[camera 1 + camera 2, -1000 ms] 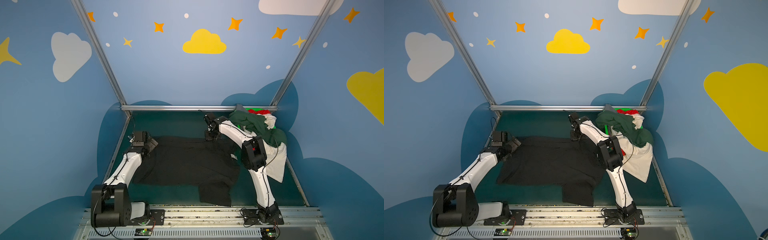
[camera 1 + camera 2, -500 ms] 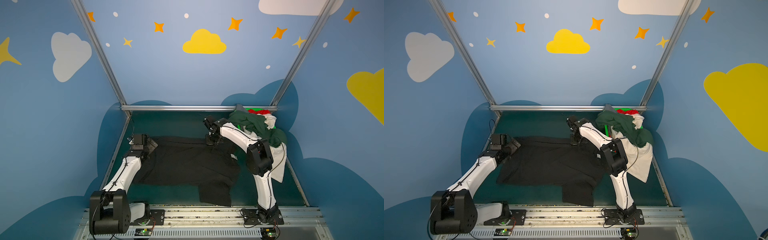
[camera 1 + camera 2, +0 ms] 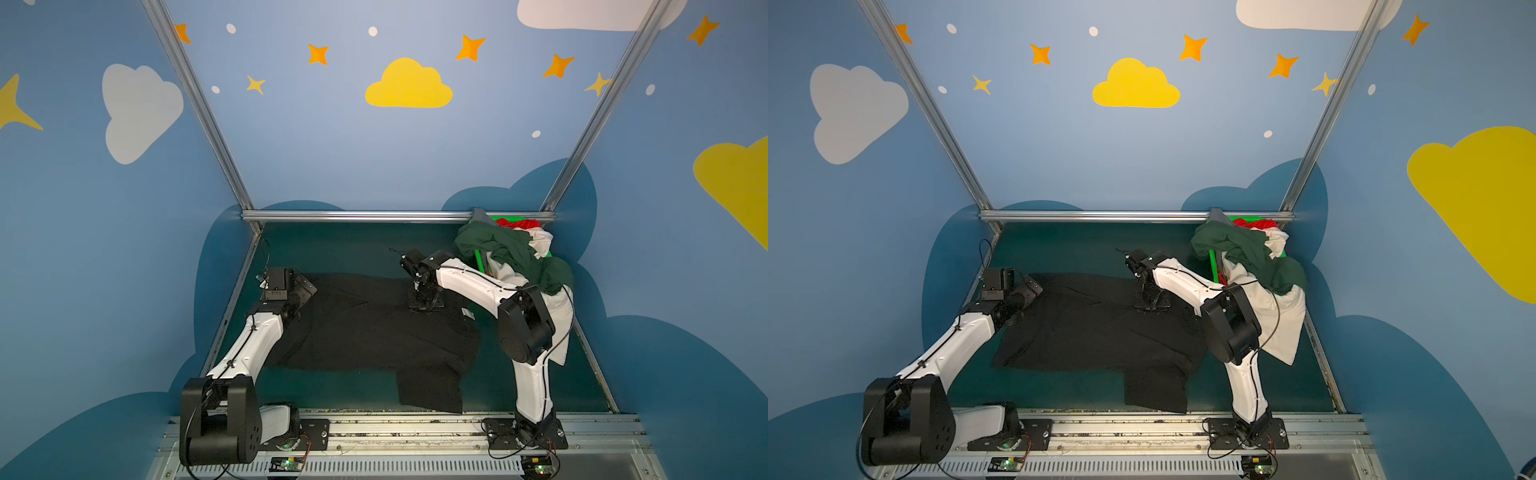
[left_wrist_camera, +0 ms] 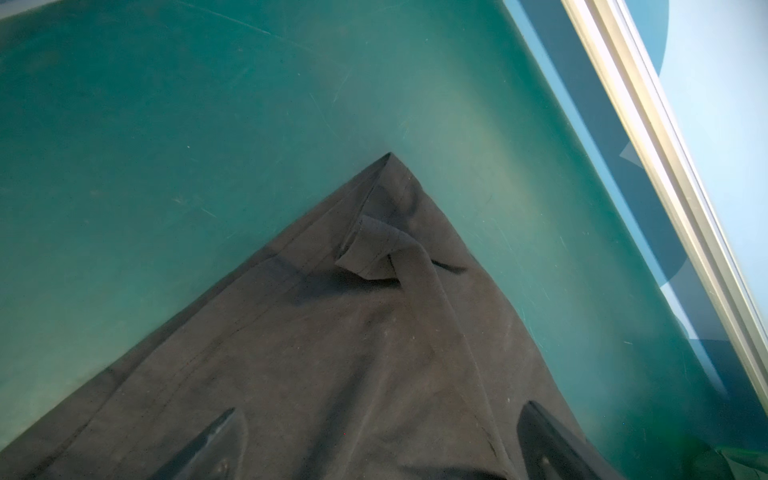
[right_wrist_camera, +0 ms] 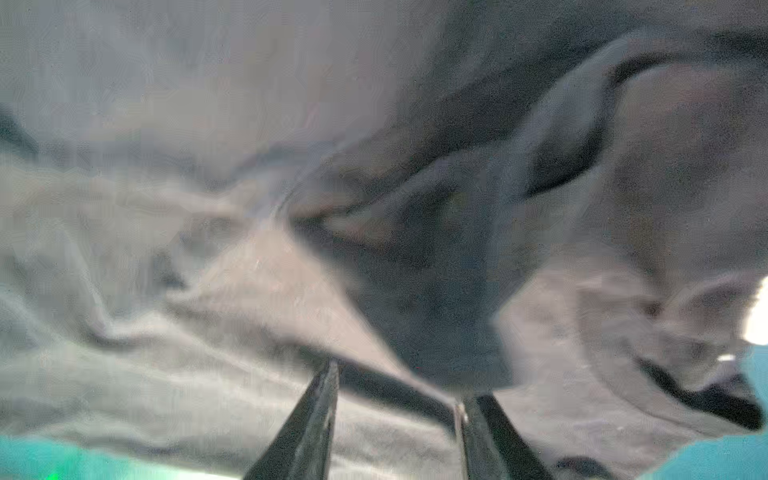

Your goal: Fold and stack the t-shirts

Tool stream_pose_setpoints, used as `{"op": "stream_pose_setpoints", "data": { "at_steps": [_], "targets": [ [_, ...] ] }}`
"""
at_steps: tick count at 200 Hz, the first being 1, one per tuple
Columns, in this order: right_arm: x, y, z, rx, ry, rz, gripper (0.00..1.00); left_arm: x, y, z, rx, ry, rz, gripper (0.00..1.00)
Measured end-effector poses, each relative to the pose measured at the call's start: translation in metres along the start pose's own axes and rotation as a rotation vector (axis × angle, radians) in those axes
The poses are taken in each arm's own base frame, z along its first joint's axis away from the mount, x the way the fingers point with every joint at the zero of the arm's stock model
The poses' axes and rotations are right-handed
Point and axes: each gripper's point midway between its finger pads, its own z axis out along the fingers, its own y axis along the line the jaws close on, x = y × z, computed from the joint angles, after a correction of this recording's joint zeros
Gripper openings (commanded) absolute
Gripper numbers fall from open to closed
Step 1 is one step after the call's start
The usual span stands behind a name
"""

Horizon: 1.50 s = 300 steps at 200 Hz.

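Left gripper (image 4: 380, 411) stood wide open over large black cloth t-shirt (image 3: 365, 332); right gripper (image 5: 395, 386) looked part-open, view blurred.

No legible text, brands, numbers (white tag (image 3: 468, 312) on black t-shirt (image 3: 374, 332) unreadable)

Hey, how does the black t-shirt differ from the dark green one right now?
The black t-shirt lies spread out, mostly flat, on the table; the dark green t-shirt is bunched up. The black t-shirt lies alone mid-table; the dark green t-shirt is draped over a white t-shirt and the green basket in the far right corner. Both are plain, dark and not yet folded.
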Motion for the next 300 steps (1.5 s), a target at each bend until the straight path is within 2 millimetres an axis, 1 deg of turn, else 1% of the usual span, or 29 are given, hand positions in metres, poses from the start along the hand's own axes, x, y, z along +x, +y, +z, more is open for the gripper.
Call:
{"op": "stream_pose_setpoints", "data": {
  "at_steps": [16,30,36,45,49,59,72,89,99,112,126,135,141,154,158,166,176,190,200,206,222,235,251,268,300],
  "targets": [
    [0.012,0.005,0.004,-0.006,0.026,-0.018,0.43,0.000,0.000,0.001,0.002,0.001,0.000,1.00],
    [0.017,0.002,0.005,-0.004,0.039,-0.016,0.44,0.001,-0.001,0.002,0.003,0.005,0.000,1.00],
    [0.016,0.000,0.005,-0.003,0.041,-0.011,0.48,0.002,-0.001,0.002,0.007,0.009,0.000,1.00],
    [0.013,-0.004,0.003,-0.005,0.034,0.001,0.59,0.003,-0.003,0.002,0.016,0.018,0.000,1.00],
    [0.011,-0.006,0.001,-0.007,0.028,0.011,0.62,0.004,-0.004,0.002,0.022,0.022,0.001,1.00],
    [0.004,-0.012,-0.006,-0.013,0.005,0.031,0.69,0.007,-0.009,0.001,0.040,0.037,0.004,1.00],
    [-0.006,-0.022,-0.020,-0.033,-0.040,0.065,0.74,0.013,-0.018,-0.001,0.078,0.056,0.017,1.00],
    [-0.017,-0.039,-0.041,-0.065,-0.107,0.115,0.74,0.025,-0.037,-0.006,0.135,0.081,0.054,1.00],
    [-0.023,-0.057,-0.050,-0.078,-0.142,0.157,0.73,0.035,-0.056,-0.013,0.182,0.103,0.092,1.00],
    [-0.030,-0.078,-0.055,-0.092,-0.168,0.208,0.70,0.045,-0.084,-0.024,0.248,0.122,0.148,1.00],
    [-0.038,-0.101,-0.050,-0.107,-0.179,0.258,0.63,0.056,-0.125,-0.037,0.338,0.146,0.211,1.00],
    [-0.044,-0.115,-0.043,-0.115,-0.181,0.287,0.57,0.063,-0.151,-0.045,0.399,0.161,0.246,1.00],
    [-0.048,-0.122,-0.038,-0.117,-0.179,0.291,0.56,0.068,-0.165,-0.048,0.432,0.173,0.267,1.00],
    [-0.056,-0.129,-0.030,-0.122,-0.184,0.287,0.55,0.086,-0.194,-0.052,0.496,0.213,0.317,1.00],
    [-0.059,-0.130,-0.028,-0.121,-0.185,0.283,0.53,0.092,-0.201,-0.053,0.511,0.226,0.330,1.00],
    [-0.063,-0.129,-0.023,-0.119,-0.186,0.265,0.49,0.105,-0.212,-0.052,0.532,0.261,0.358,0.99],
    [-0.069,-0.128,-0.018,-0.119,-0.188,0.241,0.48,0.122,-0.223,-0.049,0.550,0.304,0.388,0.99],
    [-0.077,-0.126,-0.012,-0.119,-0.191,0.212,0.46,0.147,-0.231,-0.045,0.566,0.366,0.419,0.98],
    [-0.082,-0.124,-0.008,-0.121,-0.194,0.190,0.41,0.162,-0.233,-0.042,0.573,0.405,0.435,0.97],
    [-0.086,-0.123,-0.006,-0.123,-0.197,0.182,0.40,0.171,-0.233,-0.041,0.575,0.427,0.444,0.96],
    [-0.094,-0.124,-0.002,-0.125,-0.200,0.173,0.39,0.188,-0.232,-0.038,0.574,0.473,0.461,0.95],
    [-0.100,-0.126,0.002,-0.112,-0.200,0.170,0.38,0.197,-0.233,-0.037,0.575,0.495,0.470,0.94],
    [-0.105,-0.132,0.008,-0.062,-0.202,0.166,0.36,0.202,-0.234,-0.039,0.579,0.505,0.475,0.94],
    [-0.103,-0.138,0.010,-0.018,-0.193,0.156,0.36,0.201,-0.234,-0.040,0.580,0.503,0.476,0.94],
    [-0.098,-0.135,0.013,-0.019,-0.178,0.144,0.35,0.200,-0.231,-0.038,0.563,0.492,0.485,0.94]
  ]
}}
